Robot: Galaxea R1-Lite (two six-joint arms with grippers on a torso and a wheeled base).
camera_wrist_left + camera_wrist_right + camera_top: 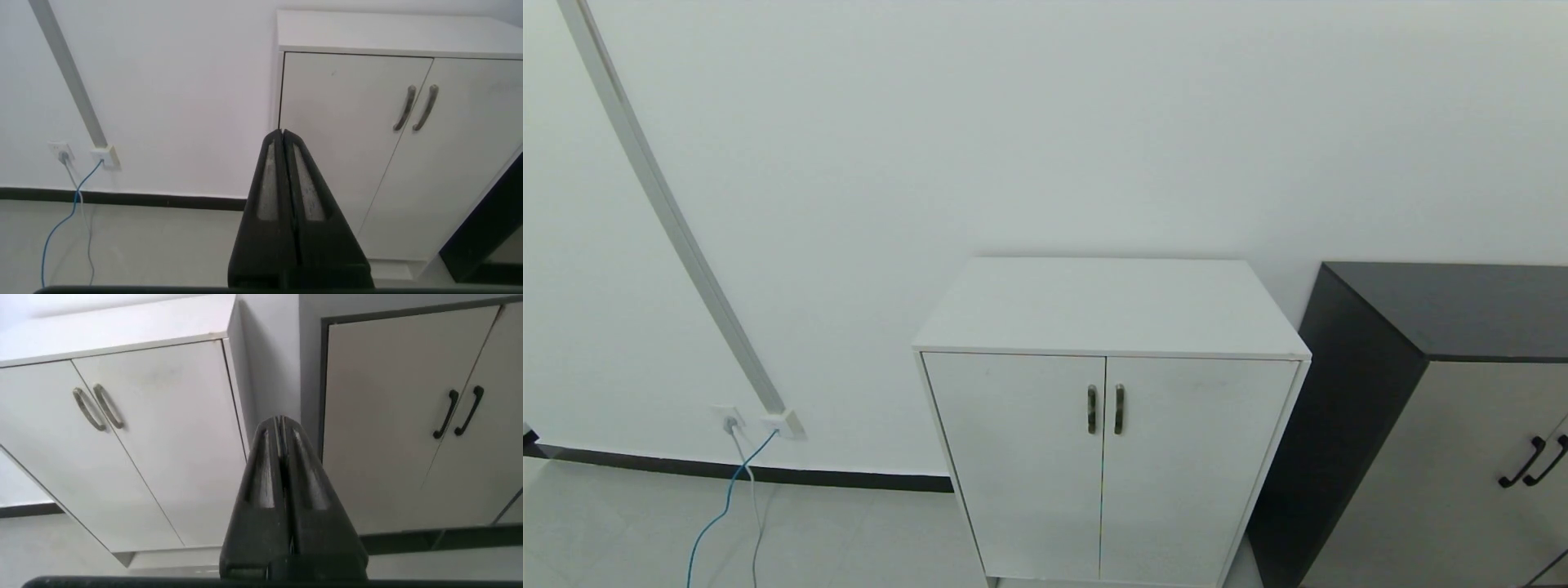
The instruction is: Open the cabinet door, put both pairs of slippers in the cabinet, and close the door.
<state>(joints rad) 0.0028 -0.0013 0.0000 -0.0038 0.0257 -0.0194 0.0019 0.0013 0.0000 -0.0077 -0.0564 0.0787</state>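
A white two-door cabinet (1111,457) stands against the wall with both doors closed. Two silver vertical handles (1104,409) meet at its centre seam. In the left wrist view my left gripper (282,135) is shut with nothing in it, held some way off from the white cabinet (384,147) and its handles (415,108). In the right wrist view my right gripper (280,422) is shut and empty too, facing the gap between the white cabinet (139,449) and the dark one.
A black-sided cabinet (1429,425) with grey doors and black handles (1534,462) stands right of the white one. A wall socket (729,420) with a blue cable (719,510) and a slanted cable duct (662,204) lie to the left. Open floor (621,531) lies at lower left.
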